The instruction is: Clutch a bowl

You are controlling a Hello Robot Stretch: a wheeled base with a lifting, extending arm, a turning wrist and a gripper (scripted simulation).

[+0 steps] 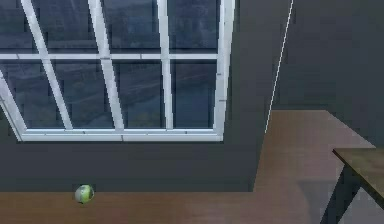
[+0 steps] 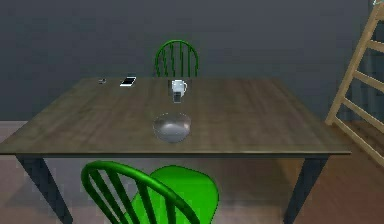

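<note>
bowl: the clear glass bowl [image 2: 172, 127] sits upright near the middle of the bench [image 2: 260, 120], a little toward its near edge.
neighbours: a white cup [image 2: 178, 90] stands just behind the bowl, apart from it. a phone [image 2: 128, 81] lies well off toward the far left corner.
chairs: the far green chair [image 2: 177, 57] stands behind the bench. the near green chair [image 2: 150, 195] is pushed in on your side, its back between you and the bowl.
ahead: the forward view has a window [image 1: 120, 70], a green ball [image 1: 85, 194] on the floor below it, and a corner of the bench at its right edge.
fingers: you cannot tell their state from these pictures.
step in hand: by my judgement, you are lining up beside the bench with the reach not yet begun.
doing it well: the bowl lies close to the middle of the arm side view, so a small nudge of the base should do. lift above the chair back and bench top before you extend.
grip: take the rim on the near side. the glass looks smooth and may slip.
risk: reach too far and you knock the cup.
</note>
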